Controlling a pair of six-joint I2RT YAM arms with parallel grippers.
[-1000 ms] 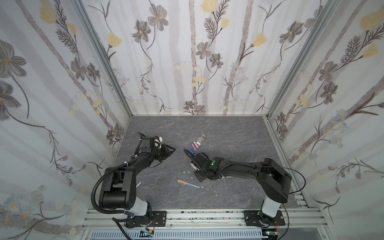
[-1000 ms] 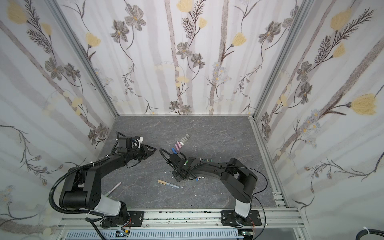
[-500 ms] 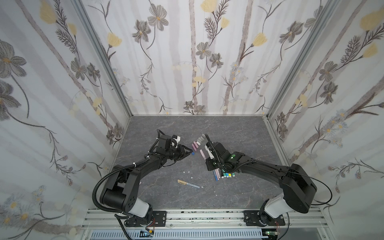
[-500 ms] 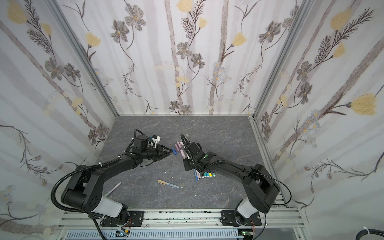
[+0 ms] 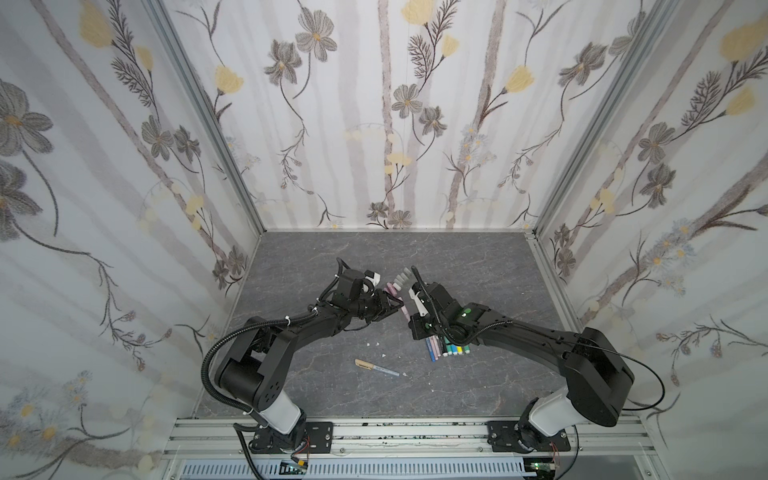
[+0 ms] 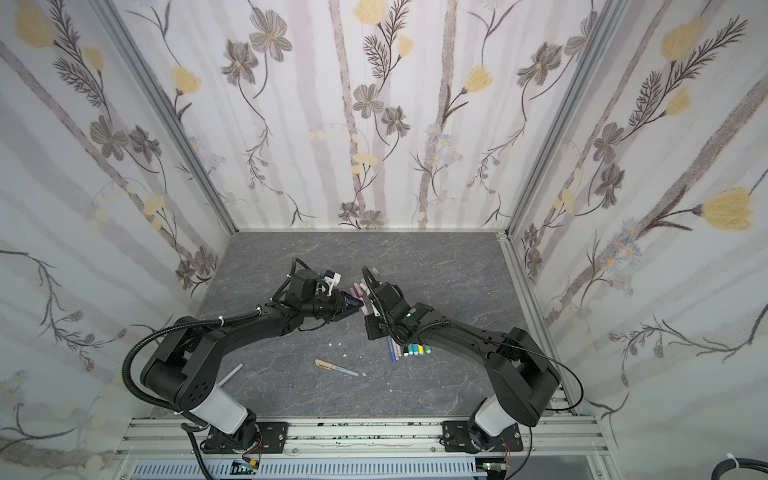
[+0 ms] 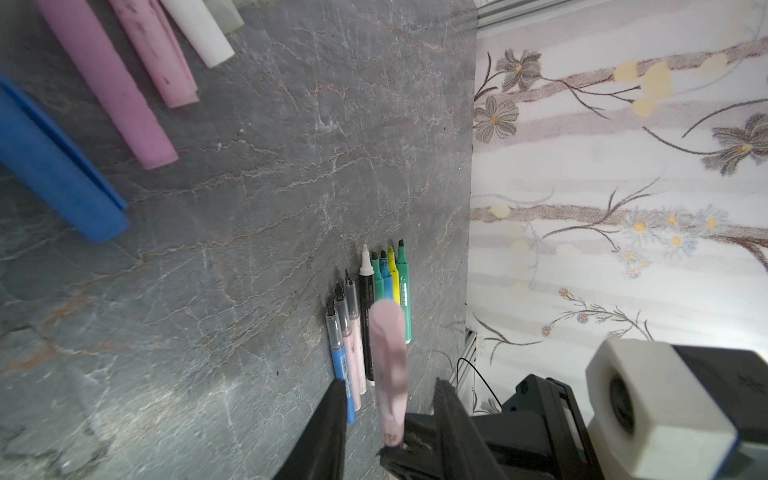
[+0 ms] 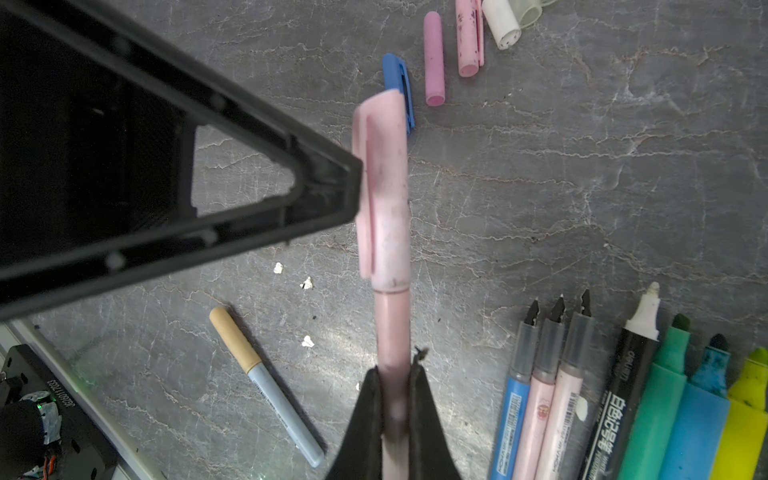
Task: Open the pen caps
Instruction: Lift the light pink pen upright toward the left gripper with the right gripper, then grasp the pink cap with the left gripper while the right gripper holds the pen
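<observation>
Robot test booth — floral-papered walls [image 5: 395,124], grey marbled tabletop [image 5: 457,266], two arms [image 5: 532,336] on an aluminium rail [image 5: 415,432].

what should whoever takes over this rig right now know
Right tool: shut on the pink pen barrel.
Left tool: open, jaws either side of its pink cap, which is still on.
Done: a row of uncapped pens; loose caps farther back.
To do: pull this cap, then the tan-capped pen lying nearer the front.
</observation>
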